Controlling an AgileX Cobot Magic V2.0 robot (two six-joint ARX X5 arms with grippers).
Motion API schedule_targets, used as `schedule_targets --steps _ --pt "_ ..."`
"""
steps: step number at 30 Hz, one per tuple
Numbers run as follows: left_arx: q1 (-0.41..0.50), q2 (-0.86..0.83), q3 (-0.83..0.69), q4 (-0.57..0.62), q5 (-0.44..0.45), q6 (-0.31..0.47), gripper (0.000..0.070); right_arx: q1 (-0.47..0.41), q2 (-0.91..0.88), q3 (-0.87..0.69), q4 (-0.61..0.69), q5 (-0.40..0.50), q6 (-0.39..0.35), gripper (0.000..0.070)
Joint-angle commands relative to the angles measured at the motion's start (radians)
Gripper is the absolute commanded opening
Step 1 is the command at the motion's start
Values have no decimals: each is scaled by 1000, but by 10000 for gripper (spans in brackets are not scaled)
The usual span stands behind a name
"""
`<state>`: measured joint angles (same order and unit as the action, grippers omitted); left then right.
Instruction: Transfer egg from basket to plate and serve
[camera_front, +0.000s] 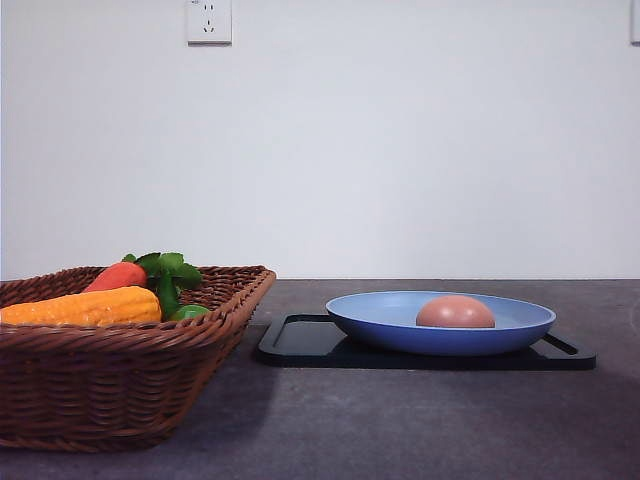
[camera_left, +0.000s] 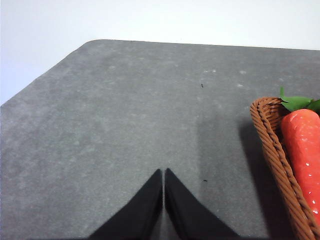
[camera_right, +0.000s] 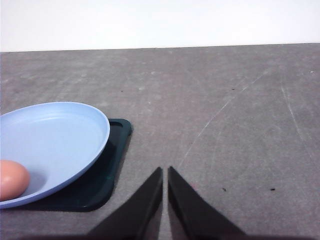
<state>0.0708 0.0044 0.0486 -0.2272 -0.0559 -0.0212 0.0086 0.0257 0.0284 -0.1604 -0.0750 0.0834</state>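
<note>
The egg (camera_front: 455, 312) lies in the plate (camera_front: 380, 322) toward its 6 o'clock side, looking light, smooth and fragile, best cradled gently across its middle, while both arms' jaws sit closed and empty.

In the left wrist view, the left end effector (camera_left: 164, 200) shows as two flat, matte black fingers (camera_left: 142, 212). Each is a plain wedge, broad at its base and narrowing to a slim, pointed tip, with straight inner edges and sloping outer edges. No screws, cables or markings can be made out on them.

In the right wrist view, the right end effector (camera_right: 165, 197) looks the same: two matte black, tapered fingers (camera_right: 192, 215) with smooth, unmarked faces and sharp, thin tips. Their lower parts merge into a dark base at the picture's edge, too dark to tell any detail.
</note>
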Motion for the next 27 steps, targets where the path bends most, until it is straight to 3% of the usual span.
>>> schedule_targets --steps 1,27 --pt "1 -2 -24 -12 -1 -3 0 2 -3 -6 11 4 10 0" --pt "1 -2 -24 -12 -1 -3 0 2 -3 -6 11 4 10 0"
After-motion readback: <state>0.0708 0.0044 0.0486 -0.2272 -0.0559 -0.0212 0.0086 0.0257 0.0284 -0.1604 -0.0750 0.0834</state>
